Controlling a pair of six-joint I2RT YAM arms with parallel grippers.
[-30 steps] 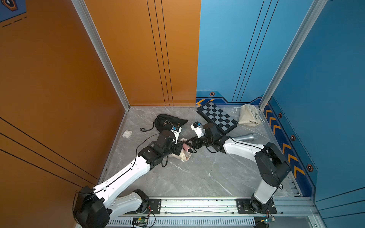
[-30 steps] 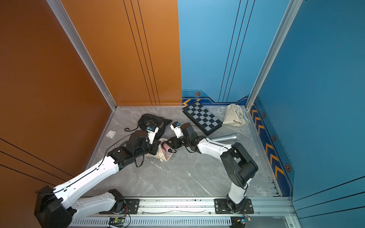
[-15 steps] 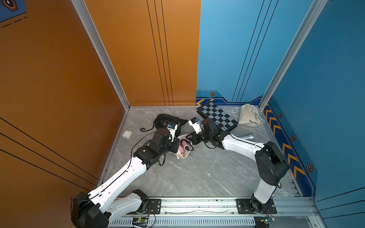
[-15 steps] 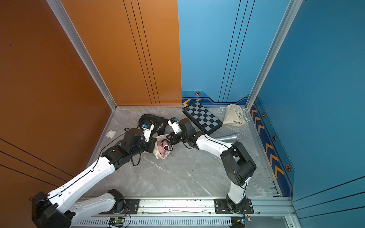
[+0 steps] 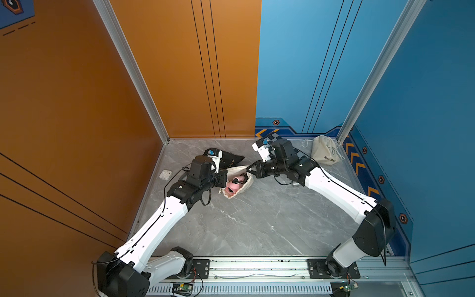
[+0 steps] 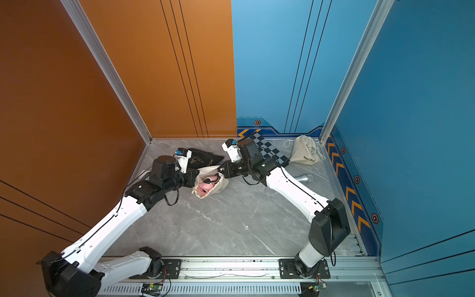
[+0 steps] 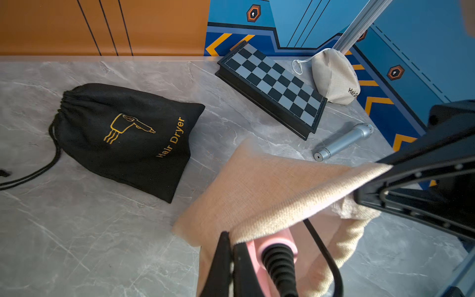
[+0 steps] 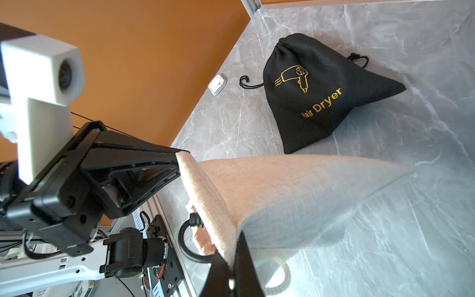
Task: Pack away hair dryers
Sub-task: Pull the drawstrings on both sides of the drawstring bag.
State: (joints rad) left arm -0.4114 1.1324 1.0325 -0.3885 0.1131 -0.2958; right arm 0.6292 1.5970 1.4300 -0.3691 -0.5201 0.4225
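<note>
A pale pink hair dryer (image 5: 232, 183) with a black cord (image 7: 323, 252) lies inside an open beige drawstring bag (image 5: 239, 171) on the grey marble floor. In both top views the bag's mouth is stretched between my two grippers. My left gripper (image 7: 230, 237) is shut on the bag's rim just above the dryer's (image 7: 276, 237) handle end. Opposite it, my right gripper (image 8: 235, 244) is shut on the bag's (image 8: 282, 195) other rim edge. The dryer's (image 6: 205, 185) body shows through the mouth; its far end is hidden by cloth.
A black "Hair Dryer" bag (image 7: 123, 136) lies behind the left arm. Further right are a chessboard (image 7: 275, 84), a silver microphone (image 7: 344, 141) and a closed beige bag (image 5: 326, 154) in the back right corner. A white earbud case (image 5: 165, 174) sits by the orange wall.
My right gripper has shut on the beige bag's rim. Both grippers have risen, the right one more, and the bag's mouth is now drawn wider around the pink dryer.
</note>
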